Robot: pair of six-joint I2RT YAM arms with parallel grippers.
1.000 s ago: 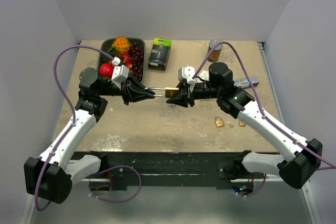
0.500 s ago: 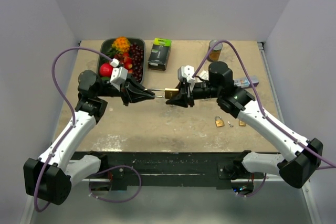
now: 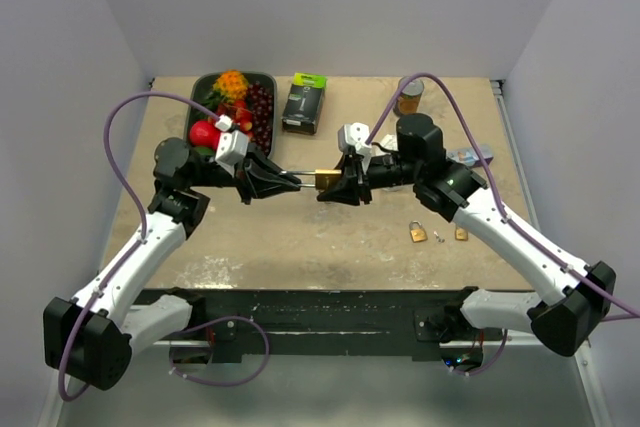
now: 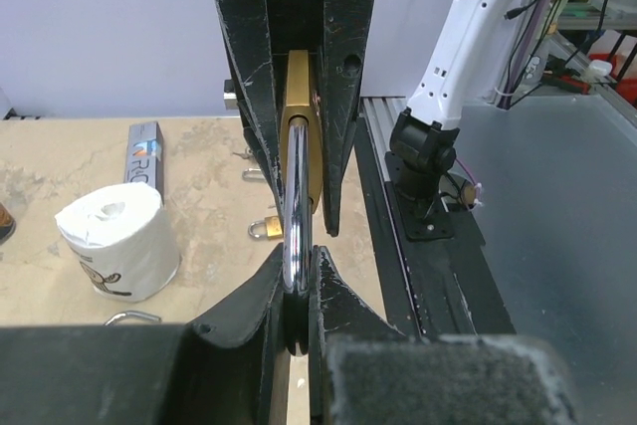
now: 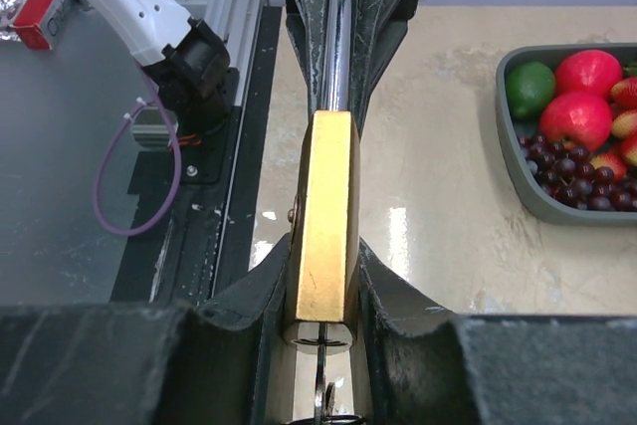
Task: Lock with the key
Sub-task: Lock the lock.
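Student: Where does the padlock (image 3: 326,178) sit?

Tutor: Above the table (image 3: 300,237), clear of it, between the two arms.

Student: Jaw states?

Tutor: Left gripper (image 3: 293,181) pinches the steel shackle (image 4: 297,216). Right gripper (image 3: 328,187) is clamped on the brass body (image 5: 322,216), and the key (image 5: 319,375) protrudes from its base.

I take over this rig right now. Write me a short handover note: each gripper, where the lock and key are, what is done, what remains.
Left gripper: shut on the shackle of the padlock.
Right gripper: shut on its brass body; the padlock hangs between the arms, above the table.
The key seems seated in the keyway, mostly hidden.
Done: padlock lifted, key apparently in.
To do: turn the key, confirm it locks; whether the shackle is closed I cannot tell.
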